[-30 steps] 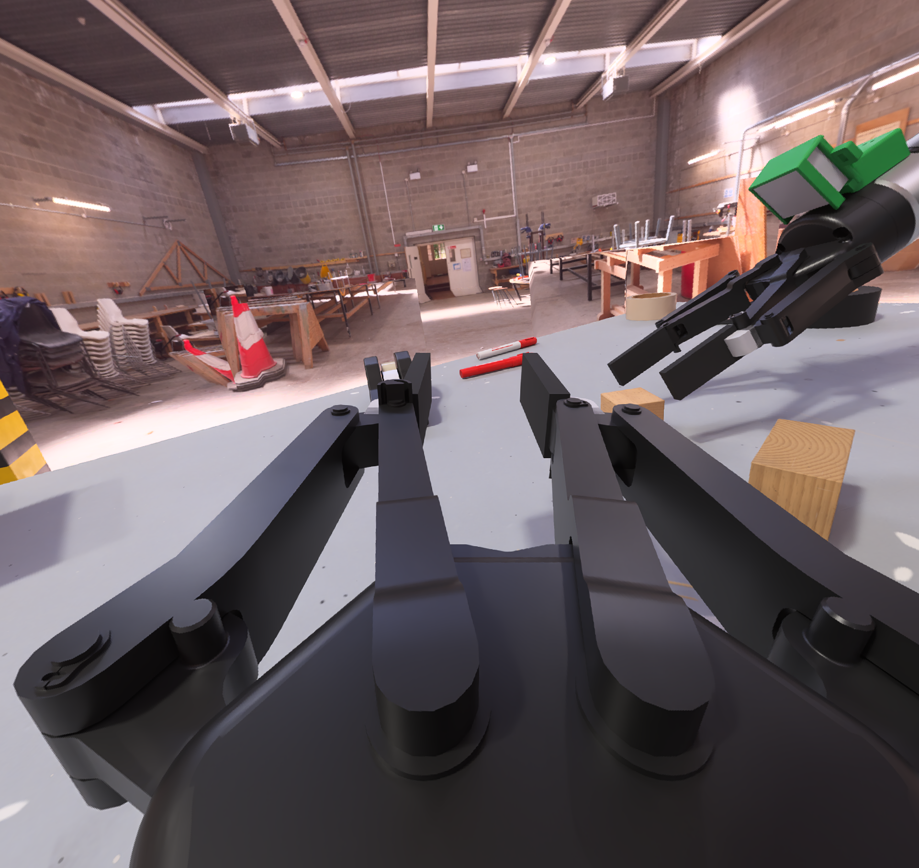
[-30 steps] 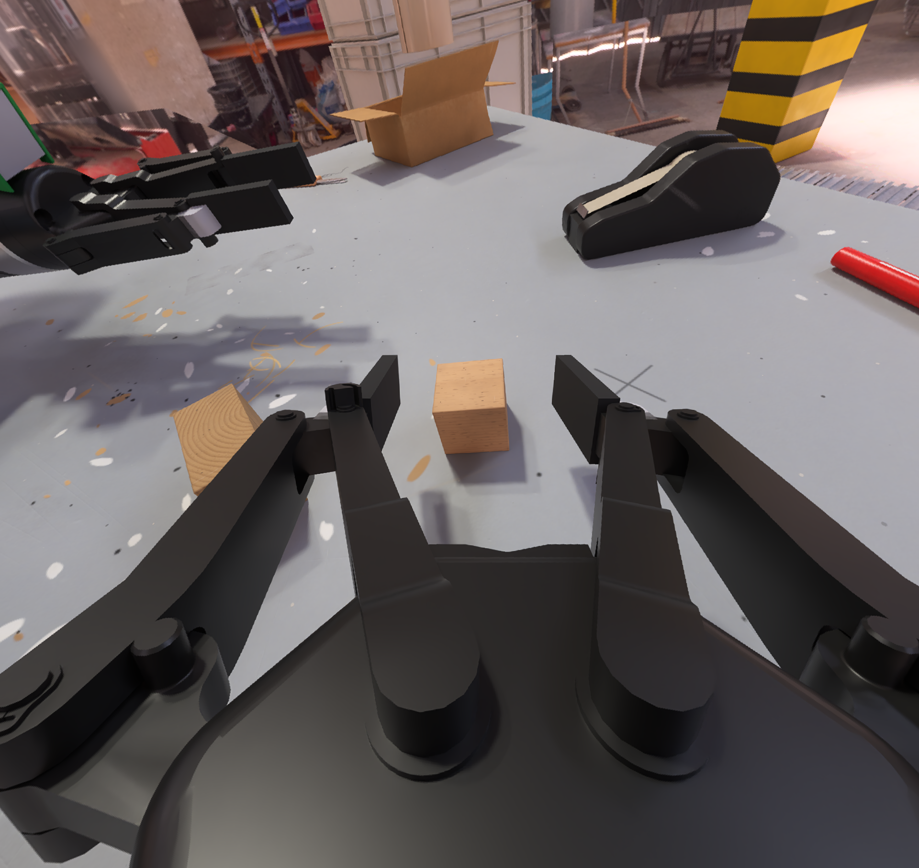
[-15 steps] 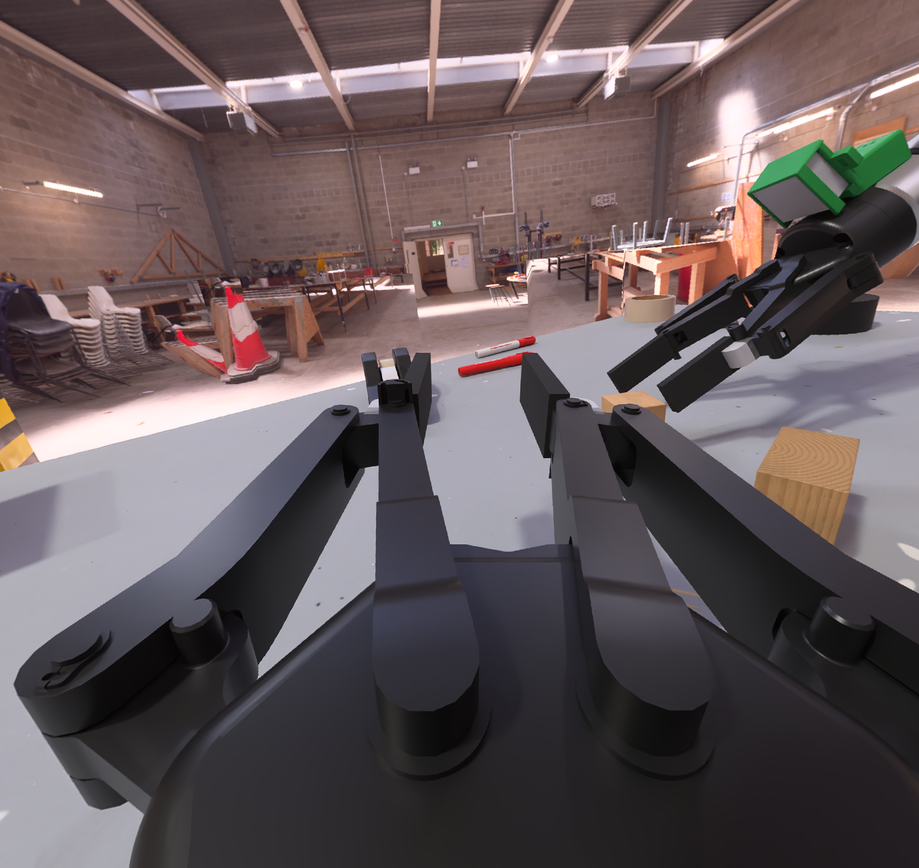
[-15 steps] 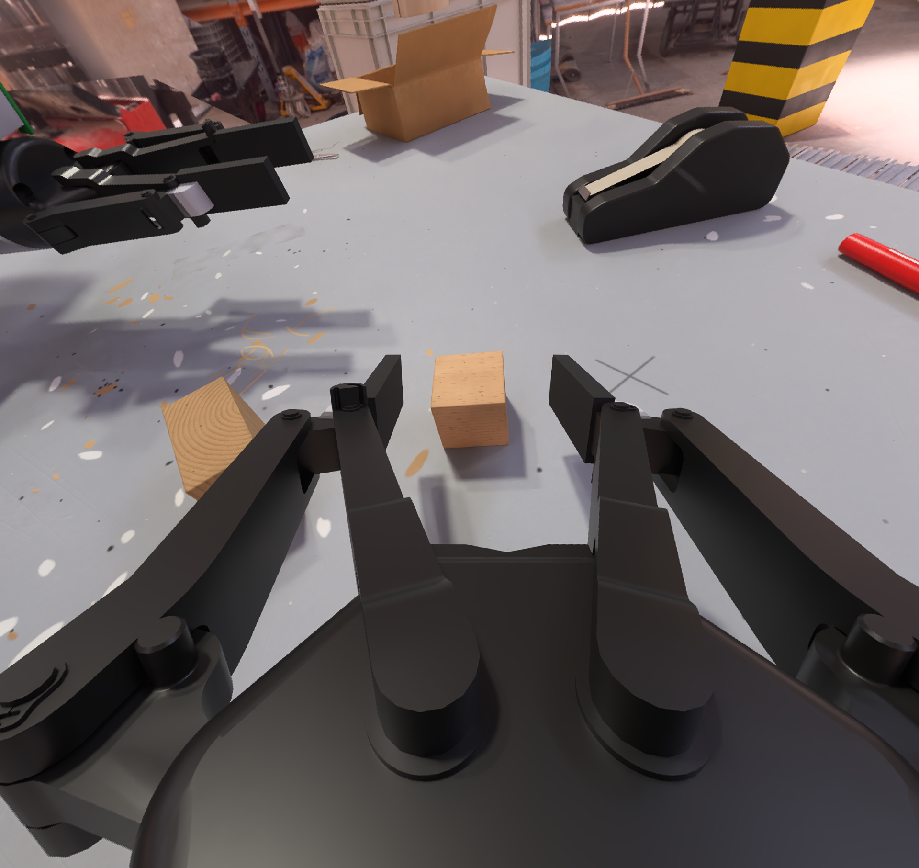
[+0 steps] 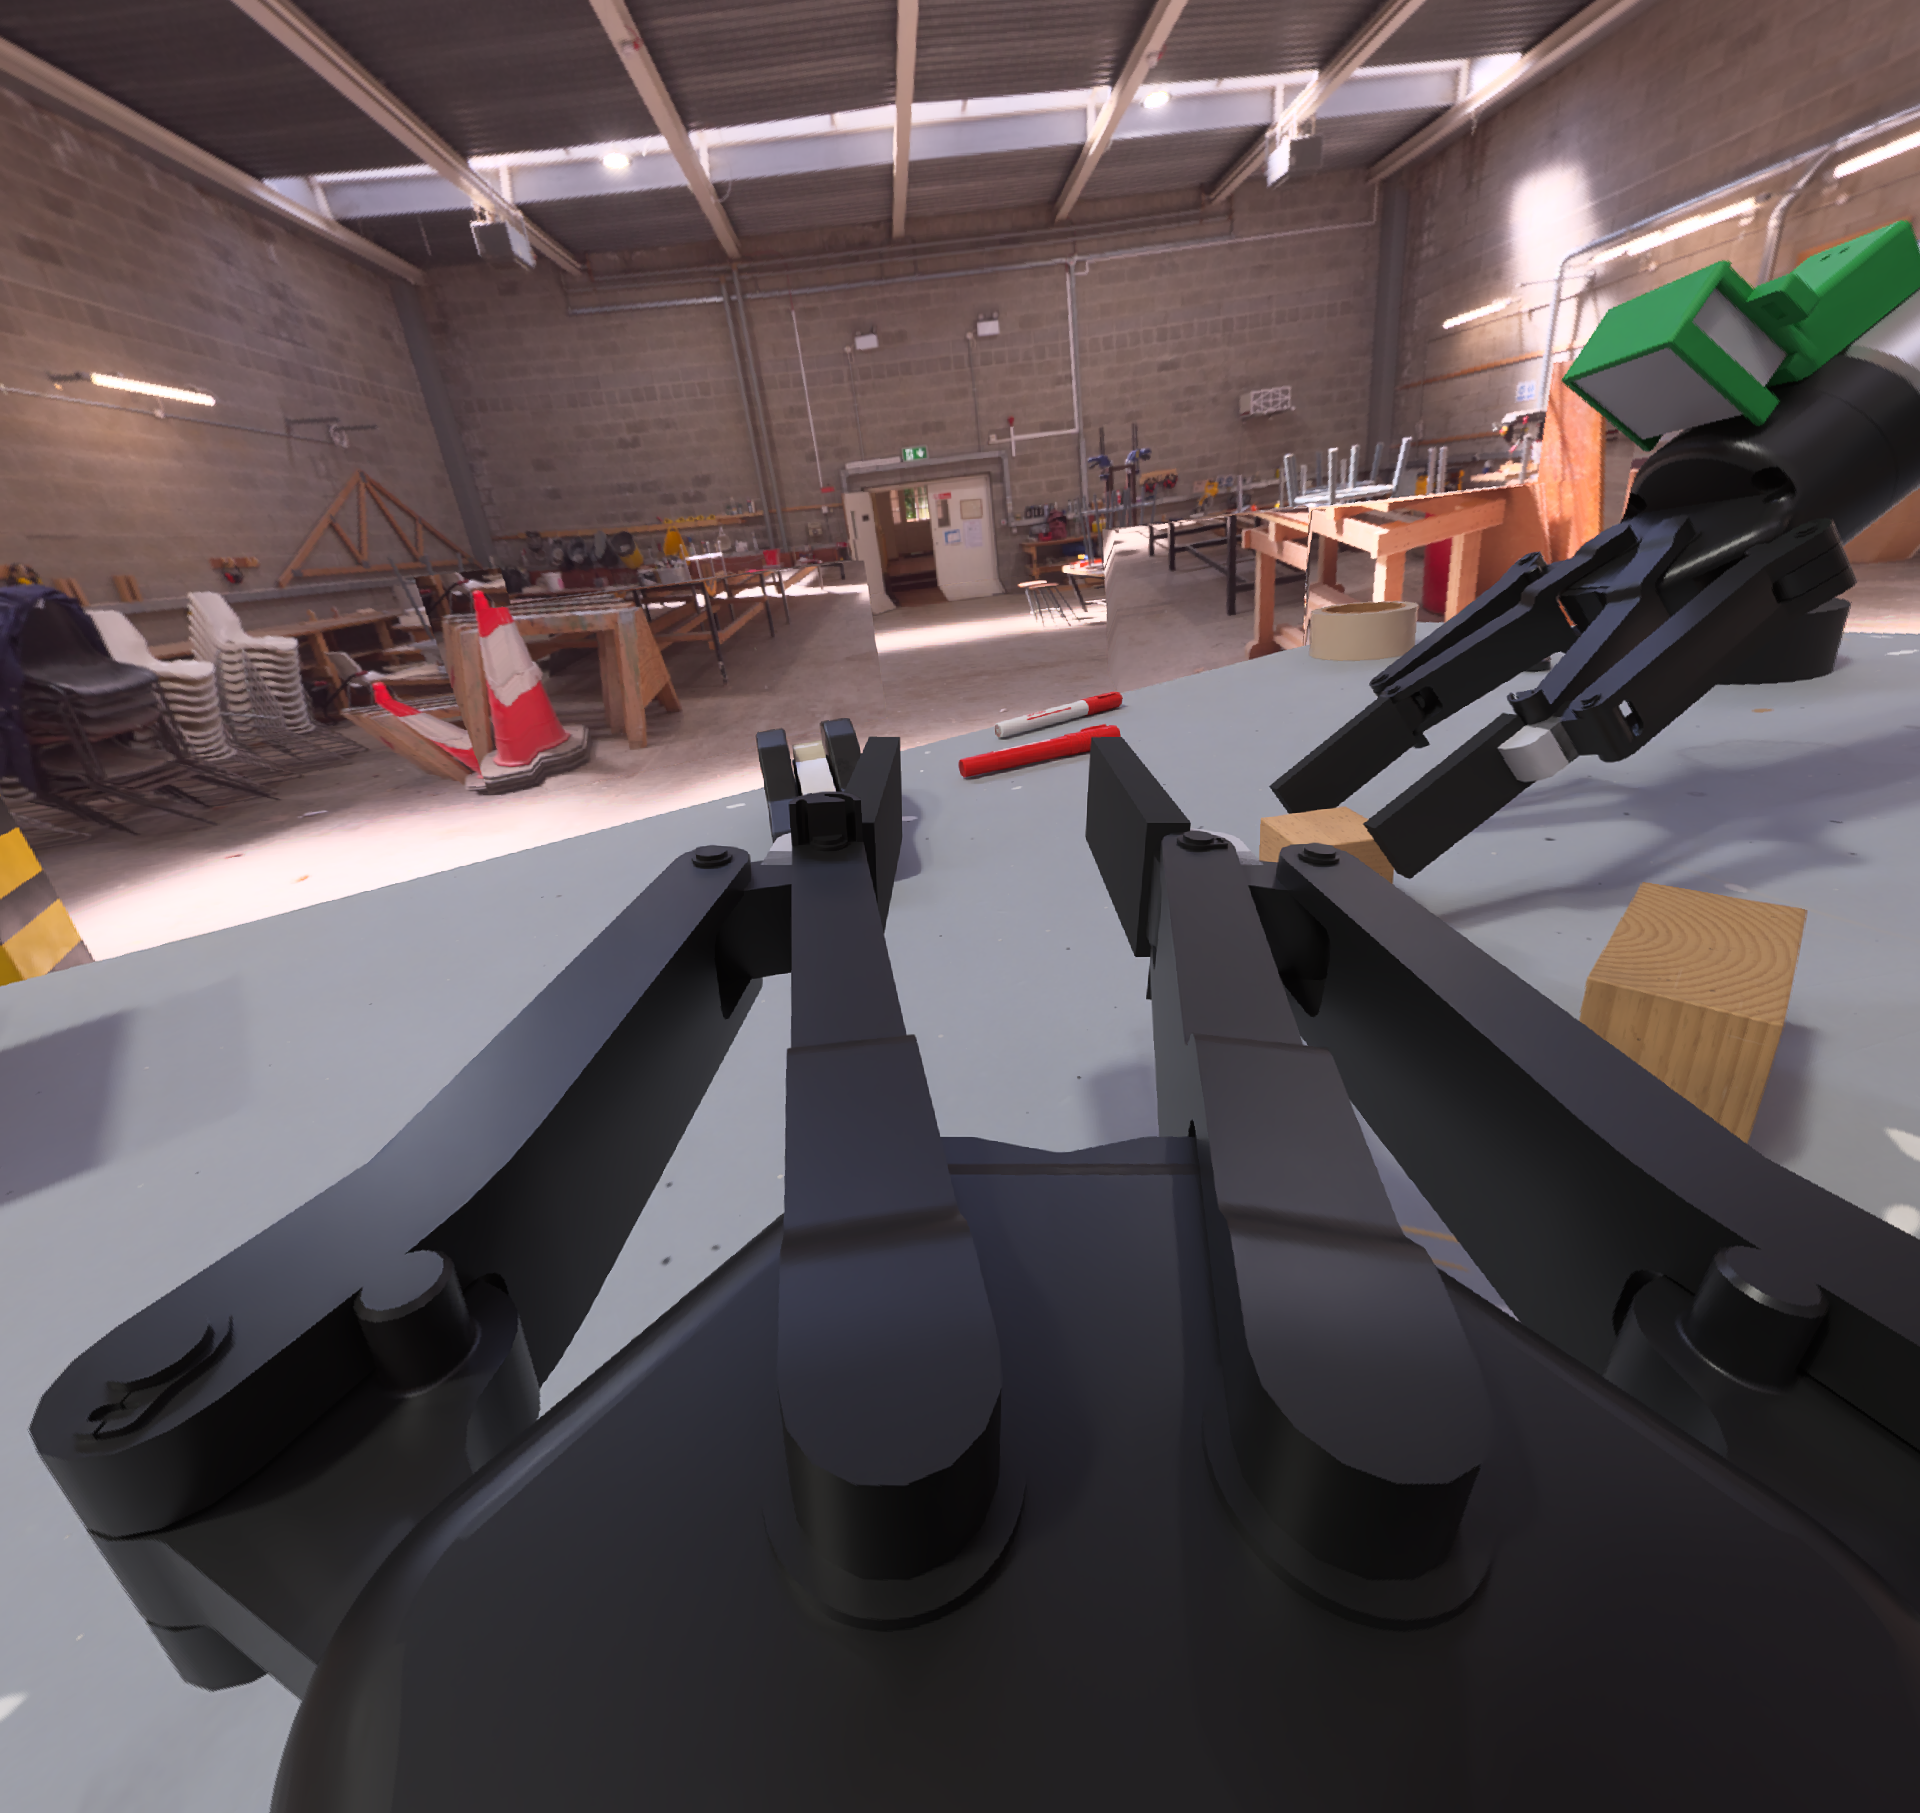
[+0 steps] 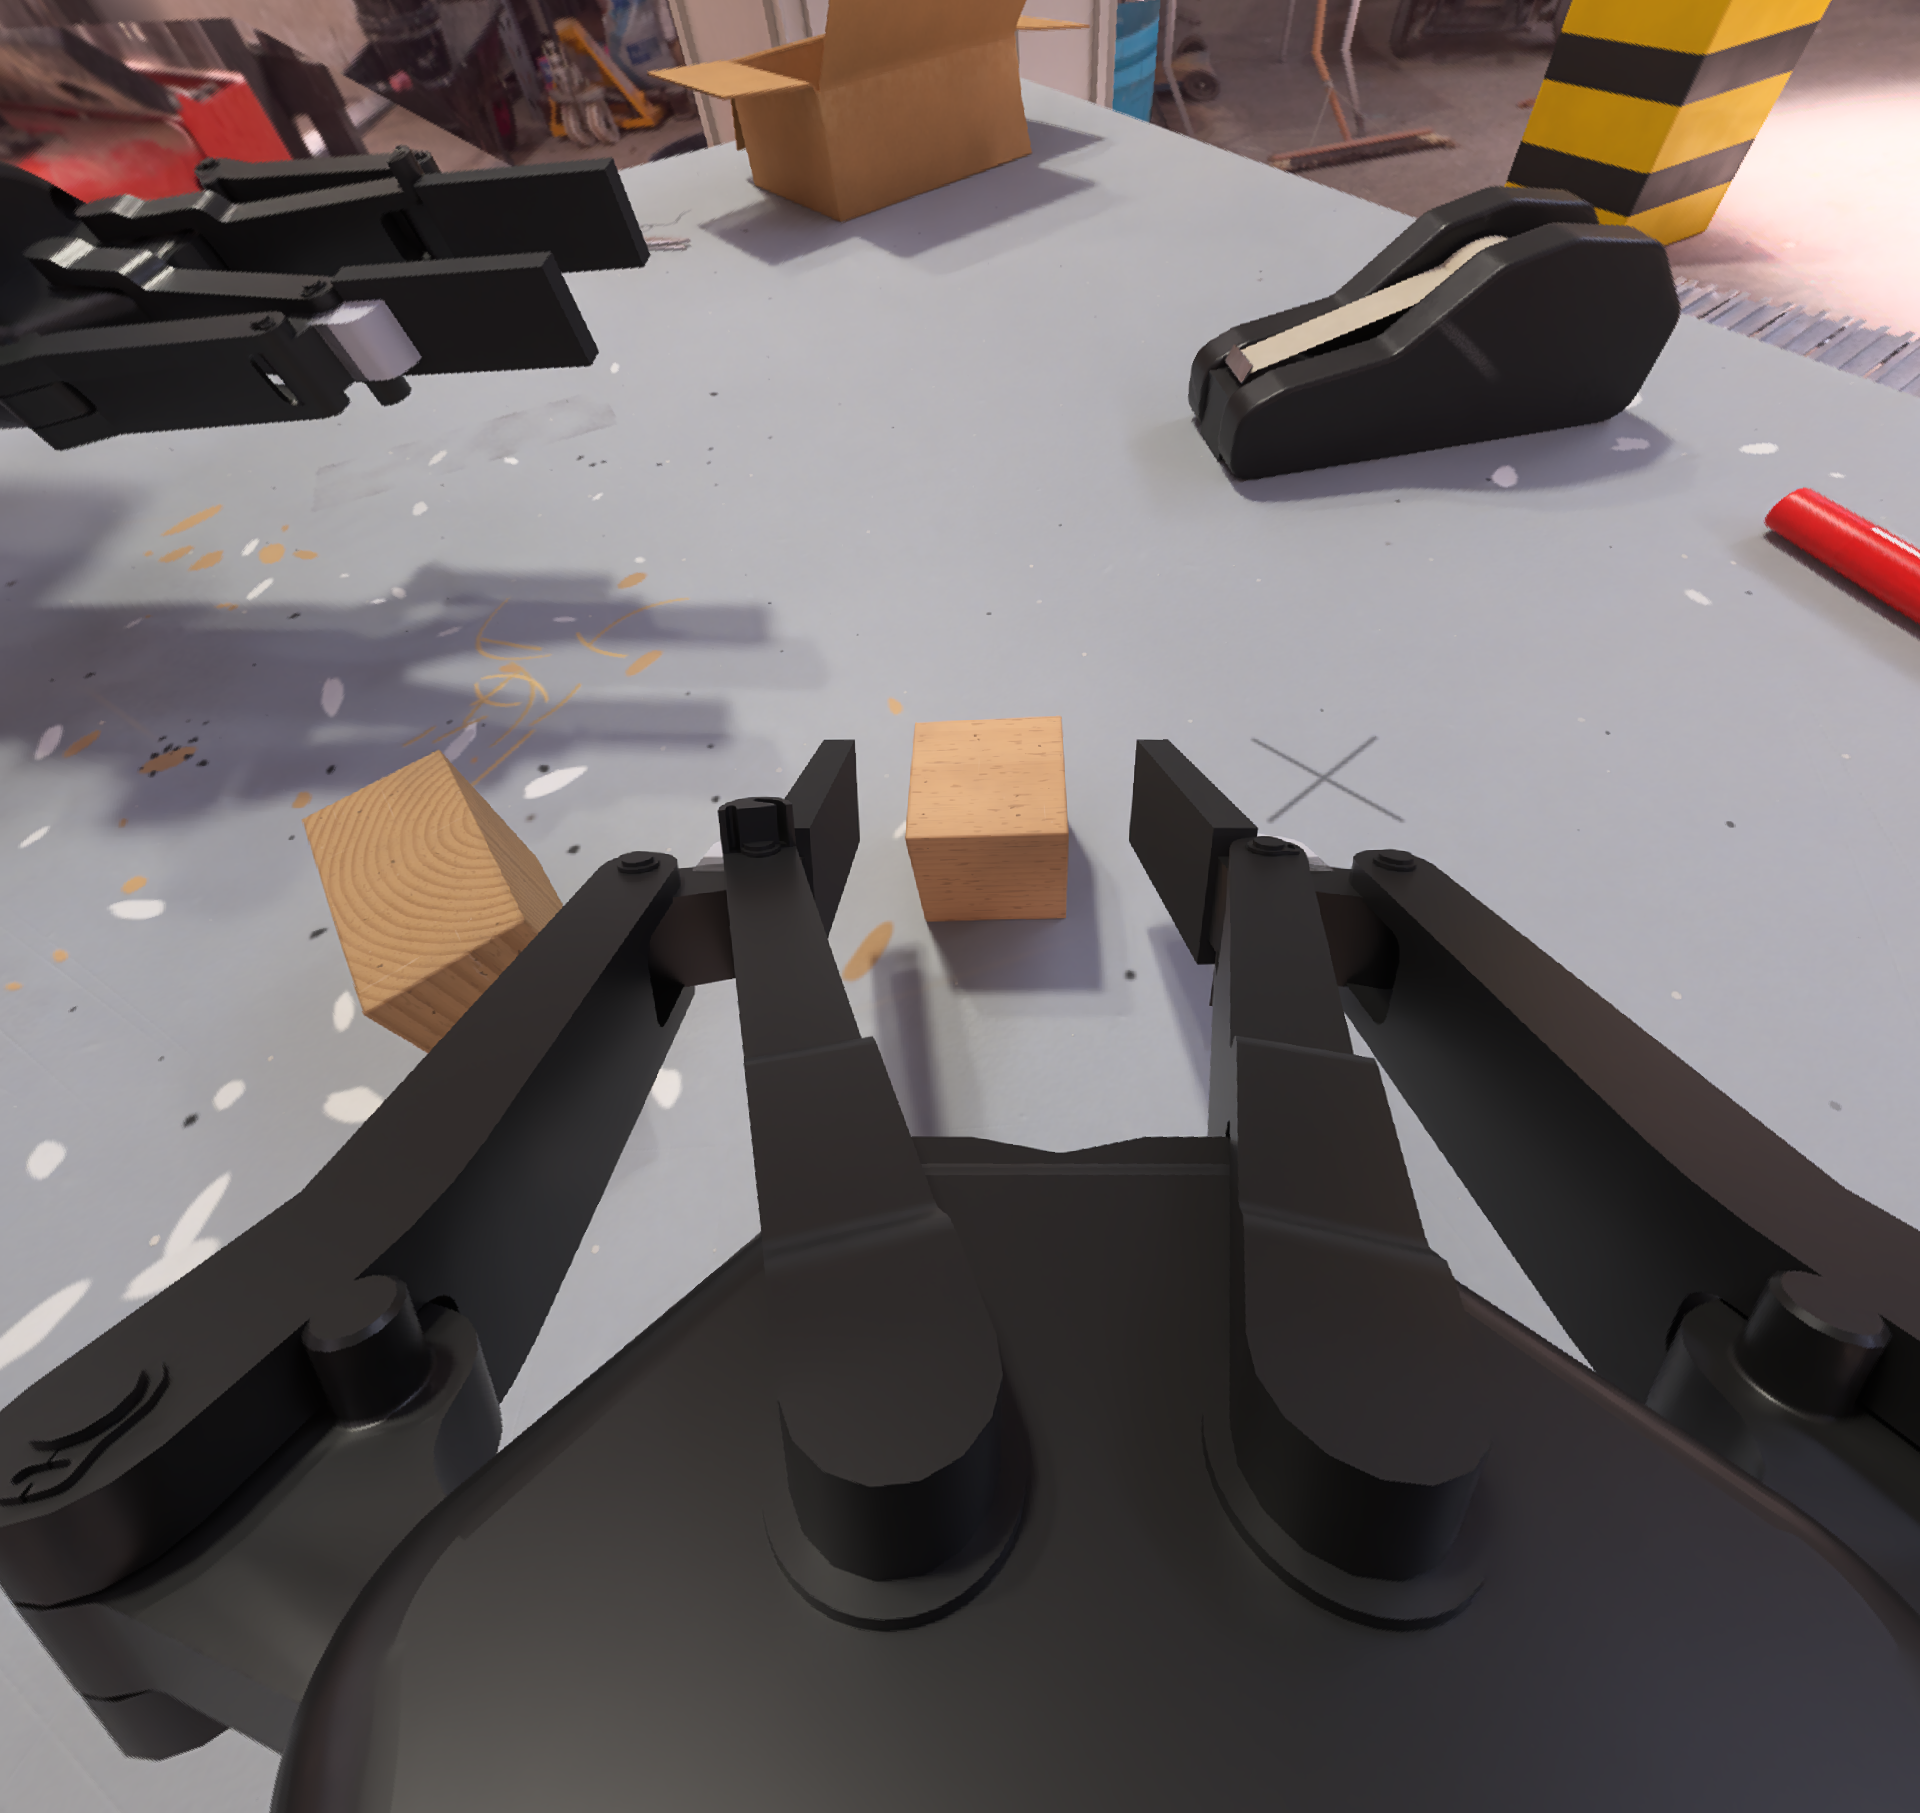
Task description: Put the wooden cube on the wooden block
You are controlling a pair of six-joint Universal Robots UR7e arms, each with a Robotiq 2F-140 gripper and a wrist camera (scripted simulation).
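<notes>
The small wooden cube (image 6: 987, 813) sits on the grey table (image 6: 1039, 475), between the two open fingers of my right gripper (image 6: 992, 818), which stands just above it and does not touch it. The larger wooden block (image 6: 421, 896), with ring grain on its end, lies to the left of the cube, partly behind my left finger link. In the left wrist view the cube (image 5: 1314, 836) is partly hidden, the block (image 5: 1688, 1000) is at the right, and the right gripper (image 5: 1351, 823) hangs over the cube. My left gripper (image 5: 987, 823) is open and empty above bare table.
A black tape dispenser (image 6: 1434, 340) and an open cardboard box (image 6: 894, 85) stand on the far side of the table. A red marker (image 6: 1844, 548) lies at the right edge. Two markers (image 5: 1039, 740) and a tape roll (image 5: 1361, 631) lie farther off in the left wrist view. A pencilled cross (image 6: 1325, 778) is right of the cube.
My right gripper has come lower and closer over the cube, which now sits deeper between its fingers. The left gripper has stayed nearly still, with its view shifting slightly.
</notes>
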